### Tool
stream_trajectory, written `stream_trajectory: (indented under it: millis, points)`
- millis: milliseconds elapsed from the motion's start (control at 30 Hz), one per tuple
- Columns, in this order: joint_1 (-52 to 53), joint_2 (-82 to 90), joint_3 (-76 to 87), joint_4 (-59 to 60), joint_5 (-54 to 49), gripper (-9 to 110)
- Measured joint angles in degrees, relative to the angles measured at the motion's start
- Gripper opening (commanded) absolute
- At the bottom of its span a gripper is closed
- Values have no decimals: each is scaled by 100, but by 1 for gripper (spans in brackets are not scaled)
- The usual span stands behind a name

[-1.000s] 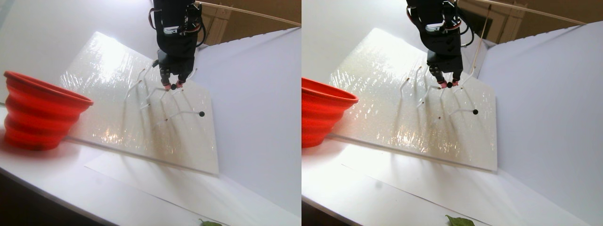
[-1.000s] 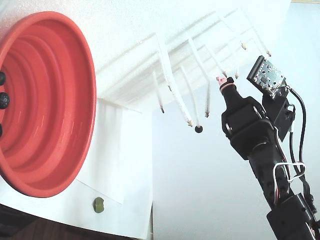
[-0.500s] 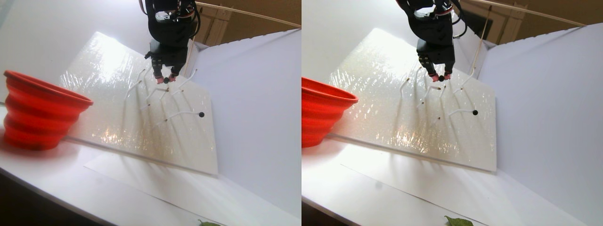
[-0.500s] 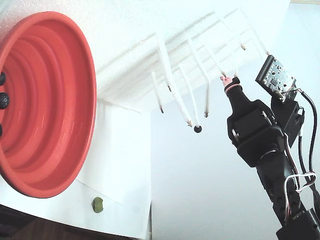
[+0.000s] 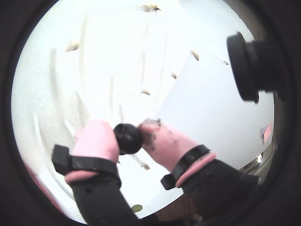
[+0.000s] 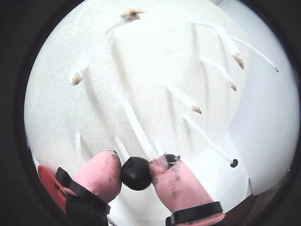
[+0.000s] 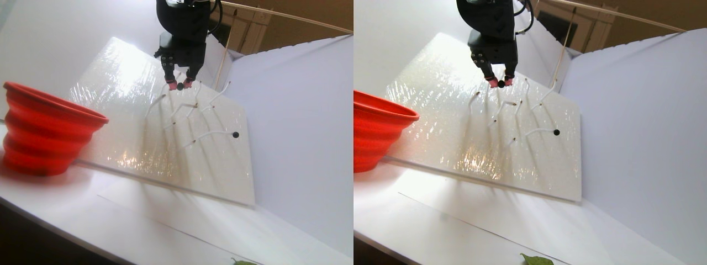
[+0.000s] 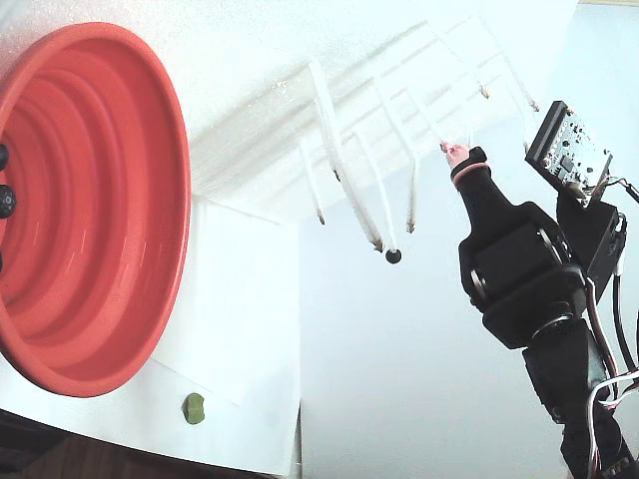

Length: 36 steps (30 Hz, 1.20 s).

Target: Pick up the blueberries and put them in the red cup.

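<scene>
My gripper (image 6: 136, 172) has pink-tipped fingers and is shut on one black blueberry (image 6: 135, 174); both wrist views show the berry (image 5: 128, 139) pinched between the pads. In the stereo pair view the gripper (image 7: 180, 86) hangs above the top of the white stems. Another blueberry (image 7: 236, 134) still sits on a stem tip at the lower right of the board, also visible in the fixed view (image 8: 393, 256). The red cup (image 7: 49, 130) stands left of the board. In the fixed view, the red cup (image 8: 90, 200) holds blueberries (image 8: 5, 200) at its far left edge.
A tilted white foam board (image 7: 165, 149) carries several thin white stems with bare tips. White walls close in on the right. A green leaf (image 7: 536, 258) lies near the front edge.
The gripper, still shut on the blueberry, has risen off the stems and shifted left toward the cup in the stereo pair view. The berry on the lower right stem has stayed put.
</scene>
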Motion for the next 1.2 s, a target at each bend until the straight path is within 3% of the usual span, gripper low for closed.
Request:
stream_trajectory:
  millis: [1200]
  points:
    - [-1556, 2602, 1819, 1723, 976, 11]
